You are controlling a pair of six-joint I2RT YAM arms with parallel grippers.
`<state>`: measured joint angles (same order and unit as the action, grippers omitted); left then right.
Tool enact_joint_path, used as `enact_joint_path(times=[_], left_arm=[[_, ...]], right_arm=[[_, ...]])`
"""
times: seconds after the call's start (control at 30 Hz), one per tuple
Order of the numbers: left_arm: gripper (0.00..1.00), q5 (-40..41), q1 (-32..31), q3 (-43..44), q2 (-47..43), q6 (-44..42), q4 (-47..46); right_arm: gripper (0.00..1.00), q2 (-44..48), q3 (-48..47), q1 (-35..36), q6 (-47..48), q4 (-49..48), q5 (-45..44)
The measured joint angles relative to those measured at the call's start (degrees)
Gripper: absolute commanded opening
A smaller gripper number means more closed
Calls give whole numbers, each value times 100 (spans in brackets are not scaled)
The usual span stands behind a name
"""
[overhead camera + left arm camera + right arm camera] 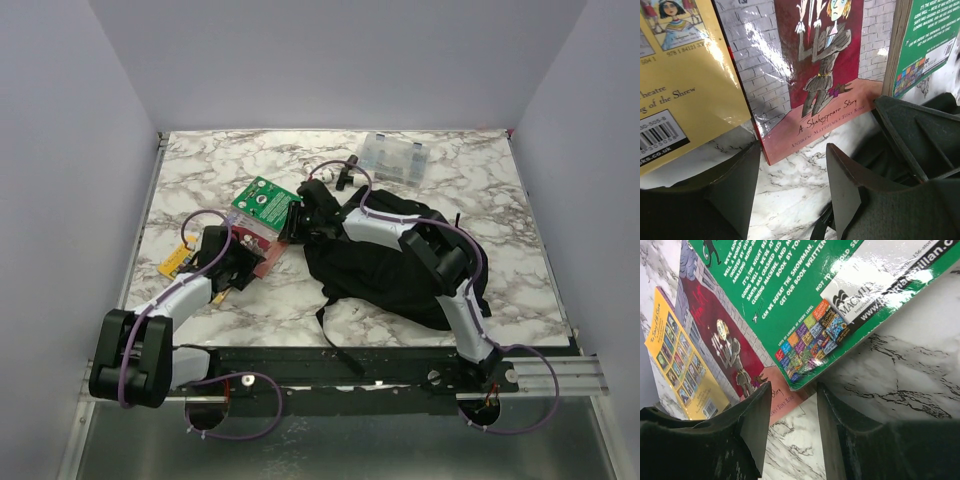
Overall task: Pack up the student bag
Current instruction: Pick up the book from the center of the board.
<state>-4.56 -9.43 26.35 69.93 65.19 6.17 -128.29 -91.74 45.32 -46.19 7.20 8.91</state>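
**Student Bag Slumped on Table, Three Books Beside It**

The student bag (385,275) is seen lying slumped on the marble table (500,200), right of centre and toward the near edge. One strap (338,345) is trailed toward the near edge. The right arm (400,225) is stretched leftward across the bag's far side.

Three books are spread on the table to the left of the bag, outside it. The green book (263,203) is placed farthest back, the red book (825,65) in the middle, and the yellow book (178,262) farthest left. The green book is laid over the right edge of the red one. A clear compartment box (397,157) is set beyond the bag, close to the far edge.

The left gripper (794,160) is held low at the near corner of the red book. Its fingers are parted moderately, and only marble and that corner are seen in the gap, so nothing is gripped.

The right gripper (793,395) is held at the corner of the green book. Its gap is narrower and nothing is clamped in it. Whether either fingertip is touching a book cannot be told.
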Motion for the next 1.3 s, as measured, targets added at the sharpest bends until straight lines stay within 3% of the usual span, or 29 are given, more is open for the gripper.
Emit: enact_joint_path(times=[0.13, 0.23, 0.37, 0.67, 0.97, 1.3], left_arm=[[57, -109, 0, 101, 157, 63, 9], [57, -136, 0, 107, 166, 98, 17], [57, -173, 7, 107, 173, 125, 33], [68, -358, 11, 107, -236, -4, 275], [97, -177, 85, 352, -2529, -529, 1480], [99, 529, 214, 407, -4551, 245, 2979]], right_arm=[[41, -42, -46, 0, 0, -28, 59], [27, -42, -24, 0, -24, -83, 81], [1, -39, 192, -17, -142, -354, 72], [0, 328, 876, -20, -334, -1064, 153], [0, 1591, 1827, -87, -776, -1528, 767], [0, 2227, 2865, -232, -2245, -3126, 1569]])
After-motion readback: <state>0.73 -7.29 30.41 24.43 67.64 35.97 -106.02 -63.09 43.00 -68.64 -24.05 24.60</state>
